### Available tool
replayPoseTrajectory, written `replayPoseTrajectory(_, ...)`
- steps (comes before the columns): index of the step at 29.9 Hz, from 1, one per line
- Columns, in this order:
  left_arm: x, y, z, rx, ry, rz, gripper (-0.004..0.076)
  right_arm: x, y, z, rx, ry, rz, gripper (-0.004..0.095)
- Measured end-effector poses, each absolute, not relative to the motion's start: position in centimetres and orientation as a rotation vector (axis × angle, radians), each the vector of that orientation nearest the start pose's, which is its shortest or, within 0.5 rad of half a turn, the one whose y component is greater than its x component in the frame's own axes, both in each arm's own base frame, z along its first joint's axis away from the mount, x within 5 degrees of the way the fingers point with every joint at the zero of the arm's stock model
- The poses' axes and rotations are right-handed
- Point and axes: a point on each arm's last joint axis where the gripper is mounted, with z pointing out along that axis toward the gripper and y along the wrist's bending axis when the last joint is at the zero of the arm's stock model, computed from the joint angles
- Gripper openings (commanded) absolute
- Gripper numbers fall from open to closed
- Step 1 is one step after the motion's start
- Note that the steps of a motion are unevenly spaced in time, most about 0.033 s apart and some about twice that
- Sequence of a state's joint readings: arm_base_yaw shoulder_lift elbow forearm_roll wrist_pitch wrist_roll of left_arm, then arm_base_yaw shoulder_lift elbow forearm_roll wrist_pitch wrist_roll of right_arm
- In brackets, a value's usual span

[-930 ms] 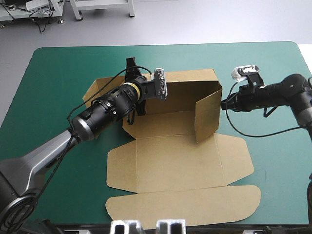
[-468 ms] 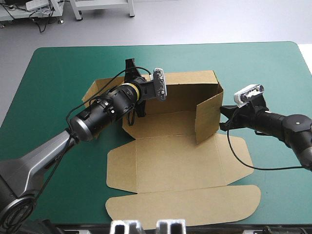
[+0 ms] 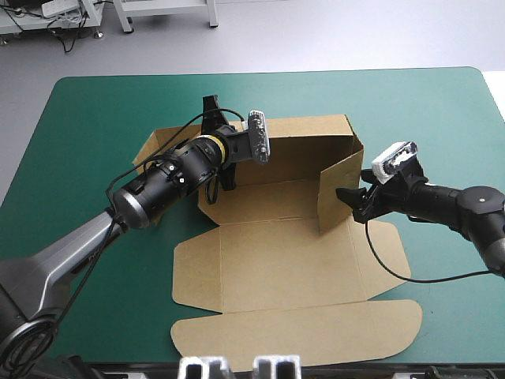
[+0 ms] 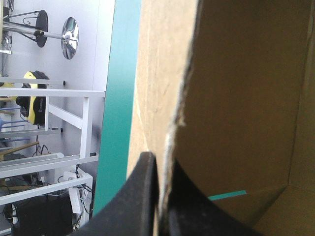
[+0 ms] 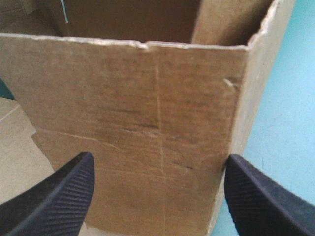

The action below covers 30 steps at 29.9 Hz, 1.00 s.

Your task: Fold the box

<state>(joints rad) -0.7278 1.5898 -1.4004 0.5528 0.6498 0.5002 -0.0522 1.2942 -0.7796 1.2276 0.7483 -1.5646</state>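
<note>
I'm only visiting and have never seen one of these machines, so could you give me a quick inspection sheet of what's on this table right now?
surface: teal-green cover, lying flat.
job's things: brown box, base and lid panels flat; back wall and right side wall raised.
clutter: nothing seen.
grippers: left gripper shut on the back wall's edge; right gripper open, facing the right side wall's outer face, contact not clear.
cables: only the robot's own.
surroundings: nothing seen at or over the table.
</note>
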Motion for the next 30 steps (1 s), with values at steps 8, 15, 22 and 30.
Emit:
replayPoseTrajectory(8,28.3,-22.6,34.8,1.58,1.605,0.492,-0.001,26.4,6.6,26.4,-0.794,1.979,0.487,0.0715)
replayPoseTrajectory(15,28.1,-22.7,34.9,1.499,1.69,0.448,-0.001,27.2,7.3,26.5,-0.69,1.983,0.306,0.0714)
replayPoseTrajectory(22,28.0,-22.8,34.9,1.464,1.744,0.404,-0.001,27.3,7.1,26.7,-0.602,1.999,0.313,0.058)
replayPoseTrajectory(30,27.1,-23.0,35.1,1.621,1.662,0.301,0.0043,27.2,7.3,26.7,-0.586,2.007,0.356,0.0186)
